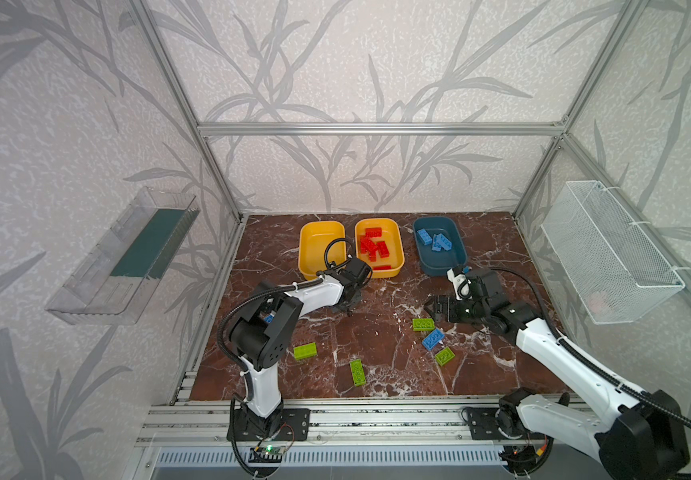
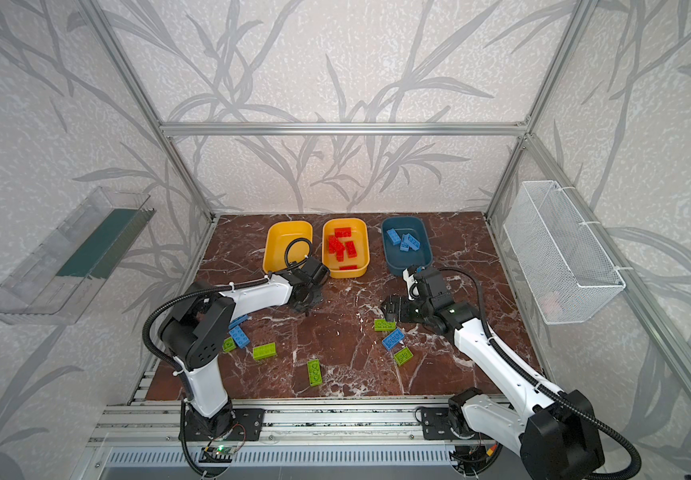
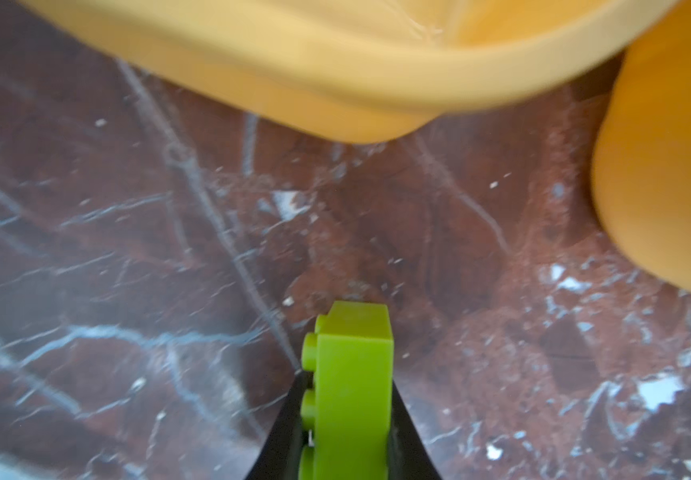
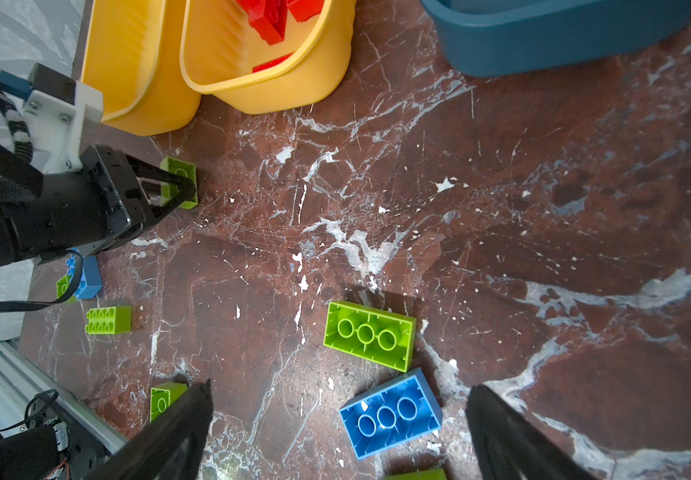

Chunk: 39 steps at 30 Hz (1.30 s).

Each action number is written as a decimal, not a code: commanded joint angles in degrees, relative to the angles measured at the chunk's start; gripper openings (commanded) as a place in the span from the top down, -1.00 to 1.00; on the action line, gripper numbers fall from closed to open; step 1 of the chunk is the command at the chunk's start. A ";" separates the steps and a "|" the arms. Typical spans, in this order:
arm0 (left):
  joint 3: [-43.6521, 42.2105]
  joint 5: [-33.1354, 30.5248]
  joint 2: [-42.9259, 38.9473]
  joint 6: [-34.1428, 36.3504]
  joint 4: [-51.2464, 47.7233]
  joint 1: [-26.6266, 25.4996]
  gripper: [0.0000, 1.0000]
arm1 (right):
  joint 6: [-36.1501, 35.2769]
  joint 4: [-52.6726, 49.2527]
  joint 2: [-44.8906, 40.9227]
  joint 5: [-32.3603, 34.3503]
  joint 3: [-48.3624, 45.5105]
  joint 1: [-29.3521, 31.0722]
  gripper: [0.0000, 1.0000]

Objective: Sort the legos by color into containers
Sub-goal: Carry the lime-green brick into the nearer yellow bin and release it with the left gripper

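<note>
Left fingers (image 3: 283, 428) clamped on lime lego (image 3: 350, 374), low, just near of left yellow tub (image 1: 310, 249); contact with tabletop (image 1: 377, 353) unclear, view blurred. Right fingers (image 4: 177, 432) spread wide above blue lego (image 4: 391, 413), right of centre. Red legos (image 1: 375, 247) in middle yellow tub (image 1: 398, 249).

Grey leaf-patterned walls (image 1: 377, 62) within aluminium frame (image 1: 377, 129). Red-brown marble floor (image 1: 377, 340). Clear tray (image 1: 123, 257) on left wall; wire basket (image 1: 609, 253) on right wall.

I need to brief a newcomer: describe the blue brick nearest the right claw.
From the dark blue tub at the back of the table, come forward past the right claw. Of three bricks there, it is the blue brick, hollow side up, between two green bricks.
</note>
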 commanded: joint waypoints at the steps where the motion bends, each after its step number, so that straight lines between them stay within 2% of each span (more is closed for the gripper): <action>1: -2.34 -3.60 -4.50 0.67 -4.67 -1.07 0.66 | 0.11 -0.82 -1.47 -0.28 -0.36 0.09 -0.91; 9: -2.76 -9.35 -14.23 4.19 -11.84 -3.92 0.66 | 0.57 -1.24 -2.10 -0.63 -0.01 0.09 -0.91; 13: 1.02 -12.87 -17.85 7.90 -16.10 -3.47 0.65 | 0.85 -1.18 -2.01 -1.03 0.60 0.09 -0.91; 17: 5.42 -14.90 -17.73 12.21 -17.67 -1.95 0.64 | 0.76 -1.62 -1.92 -0.63 1.18 0.13 -0.92; 27: 12.83 -11.92 -10.62 16.51 -14.37 2.81 0.58 | -0.18 -4.33 -1.94 0.21 3.53 0.09 -0.91; 39: 32.35 -5.34 9.41 21.04 -14.27 15.15 0.55 | -0.71 -5.77 -0.64 0.88 6.49 0.09 -0.91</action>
